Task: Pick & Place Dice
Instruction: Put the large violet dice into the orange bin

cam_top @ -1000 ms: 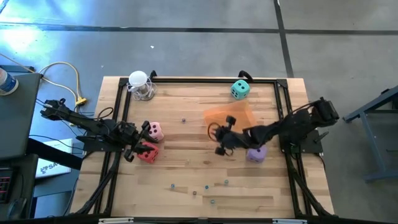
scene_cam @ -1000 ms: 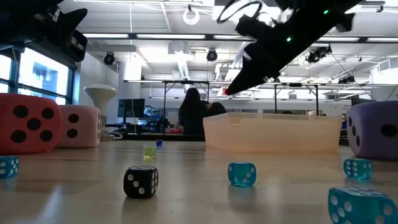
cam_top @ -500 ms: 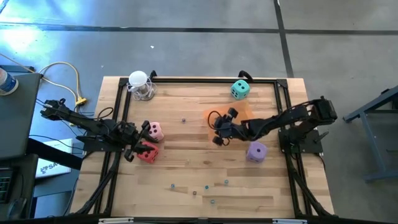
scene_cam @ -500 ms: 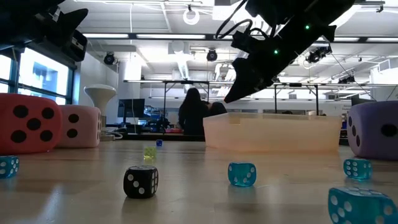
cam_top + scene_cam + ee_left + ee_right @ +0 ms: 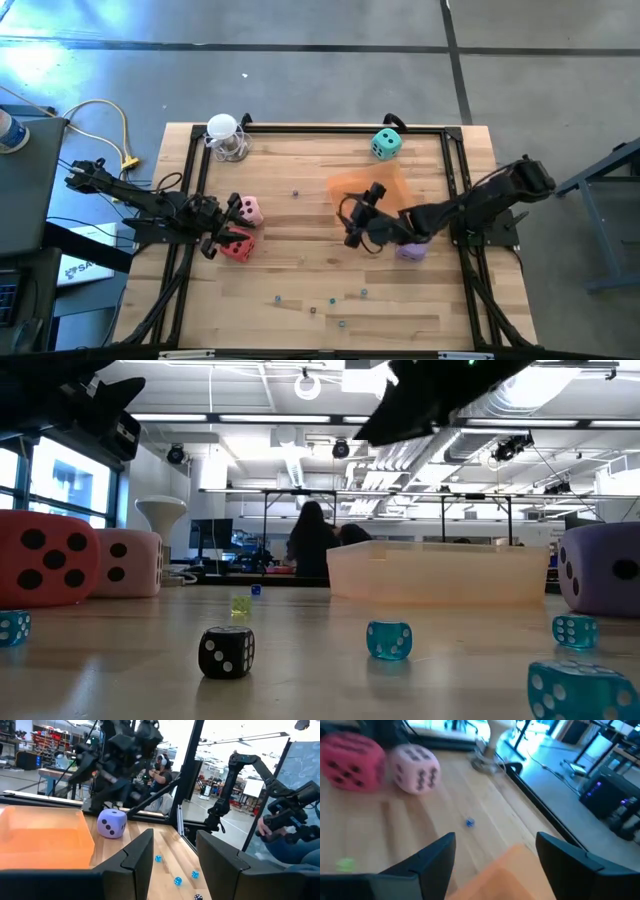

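Overhead, the right gripper point(image 5: 357, 218) hangs with parted, empty fingers above the orange tray's point(image 5: 392, 185) near edge; the purple die point(image 5: 411, 250) sits behind them, under the arm. Beside the left gripper's point(image 5: 217, 240) half-open, empty fingers lie the red die point(image 5: 239, 246) and pink die point(image 5: 248, 211). Well beyond both rests the teal die point(image 5: 386, 144).

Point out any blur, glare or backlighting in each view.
High view: glare on the floor at upper left. Low view: nearest teal die out of focus, arm silhouetted against ceiling lights. Right wrist view: motion-blurred, pink die smeared. Left wrist view: backlit by bright windows.
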Controlling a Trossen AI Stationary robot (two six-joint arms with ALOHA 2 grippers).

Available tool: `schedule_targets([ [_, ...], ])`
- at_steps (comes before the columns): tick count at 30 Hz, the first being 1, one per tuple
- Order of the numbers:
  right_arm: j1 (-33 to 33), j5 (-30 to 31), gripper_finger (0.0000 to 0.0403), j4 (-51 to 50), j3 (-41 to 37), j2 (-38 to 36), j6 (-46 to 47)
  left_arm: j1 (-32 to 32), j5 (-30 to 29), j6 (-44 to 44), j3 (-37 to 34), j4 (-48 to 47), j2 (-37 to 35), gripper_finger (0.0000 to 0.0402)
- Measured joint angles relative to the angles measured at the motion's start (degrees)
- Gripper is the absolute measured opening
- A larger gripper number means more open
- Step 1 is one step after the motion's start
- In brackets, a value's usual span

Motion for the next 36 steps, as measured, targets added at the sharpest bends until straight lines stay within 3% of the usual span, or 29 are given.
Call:
schedule_targets([
  [7, 6.2, 1.7, 0.0309, -0.2, 0.0, -2.3, 7.0, 0.0, 0.0, 0.2, 0.0, 0.0, 0.0, 0.0144],
  [13, 9.7, 0.6, 0.0315, -0.2, 0.0, -2.4, 5.3, 0.0, 0.0, 0.5, 0.0, 0.0, 0.0, 0.0144],
  [25, 9.5, -6.3, 0.0318, 0.4, 0.0, -2.4, 5.7, 0.0, 0.1, 0.5, 0.0, 0.0, 0.0, 0.0144],
  [33, 9.5, -6.3, 0.0390, 0.2, 0.0, -2.4, 4.6, 0.0, 0.2, 0.4, 0.0, 0.0, 0.0, 0.0144],
  [36, 9.5, -6.3, 0.0393, -0.2, 0.0, -2.4, 6.2, 0.0, 0.2, 0.3, 0.0, 0.0, 0.0, 0.0144],
])
